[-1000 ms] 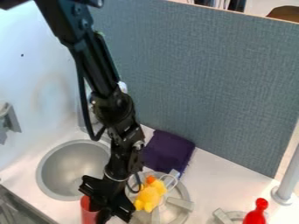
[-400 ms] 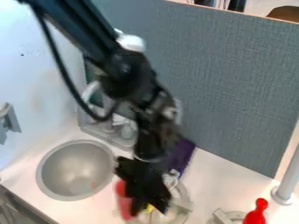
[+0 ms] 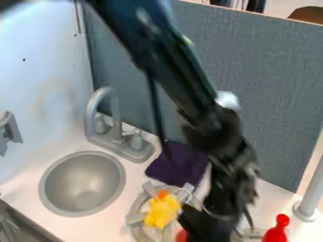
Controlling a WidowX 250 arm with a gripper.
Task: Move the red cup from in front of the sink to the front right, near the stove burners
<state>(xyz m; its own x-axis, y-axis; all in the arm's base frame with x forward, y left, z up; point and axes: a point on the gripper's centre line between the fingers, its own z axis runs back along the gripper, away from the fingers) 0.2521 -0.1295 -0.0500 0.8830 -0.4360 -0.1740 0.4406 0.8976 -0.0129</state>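
Observation:
The black gripper [image 3: 205,226] hangs low over the counter at the bottom, right of centre, holding a red cylinder [image 3: 182,235]. Most of that cylinder is hidden behind the gripper and cut off by the lower edge. Just left of the gripper, a yellow toy duck [image 3: 162,211] with an orange beak lies on the left stove burner [image 3: 135,218]. To the gripper's right stands a red pin-shaped toy [image 3: 276,230], by a second burner that the arm partly covers. A dark purple cloth [image 3: 176,164] is spread behind the duck, partly behind the arm.
A round grey sink [image 3: 82,184] is set into the counter at the left, with a grey faucet [image 3: 116,127] behind it. A blue-grey panel [image 3: 265,94] rises along the back. A light grey post [image 3: 309,194] stands at the right edge.
The arm and gripper have swung right, from beside the sink, past the duck. The red cylinder has travelled right with the gripper. The duck, cloth and red pin-shaped toy have stayed in place.

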